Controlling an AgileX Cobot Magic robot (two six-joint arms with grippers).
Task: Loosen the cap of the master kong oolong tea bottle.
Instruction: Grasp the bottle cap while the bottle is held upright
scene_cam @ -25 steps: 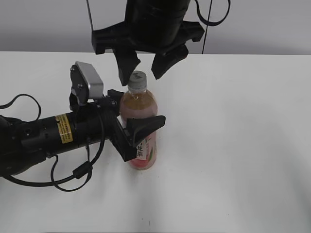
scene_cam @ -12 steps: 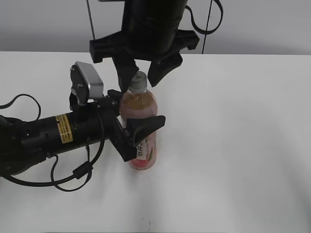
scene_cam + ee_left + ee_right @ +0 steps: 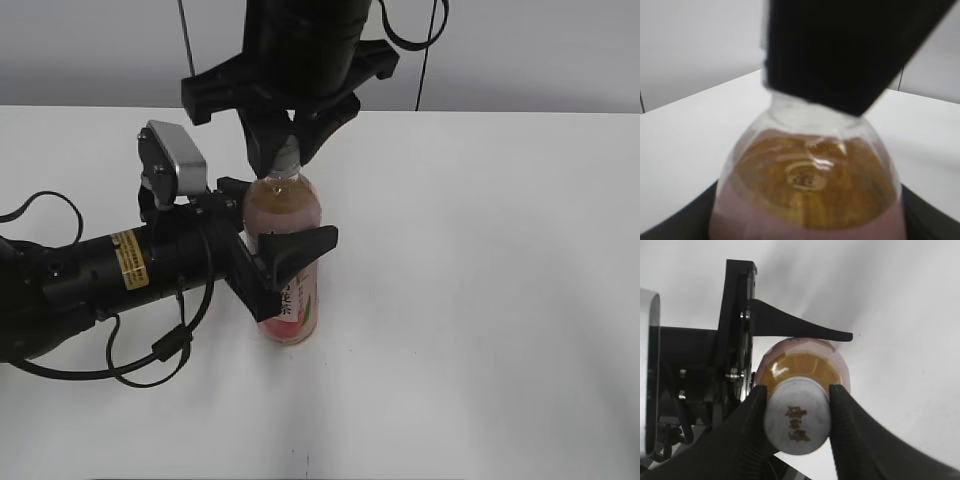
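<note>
- We see the bottle (image 3: 286, 262) standing upright on the table (image 3: 480, 300), pale amber tea inside, pink-and-white label low on its body.
- Its white cap (image 3: 798, 424), dark logo on top, sits on the neck.

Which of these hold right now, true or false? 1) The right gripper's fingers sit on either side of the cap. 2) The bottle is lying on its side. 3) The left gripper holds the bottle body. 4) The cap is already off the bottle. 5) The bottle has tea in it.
1) True: the right gripper has a finger on each side of the cap, close against it.
2) False: the bottle stands upright on the table.
3) True: the left gripper clasps the bottle around its middle.
4) False: the cap still sits on the neck.
5) True: amber tea fills it up to the shoulder.
</note>
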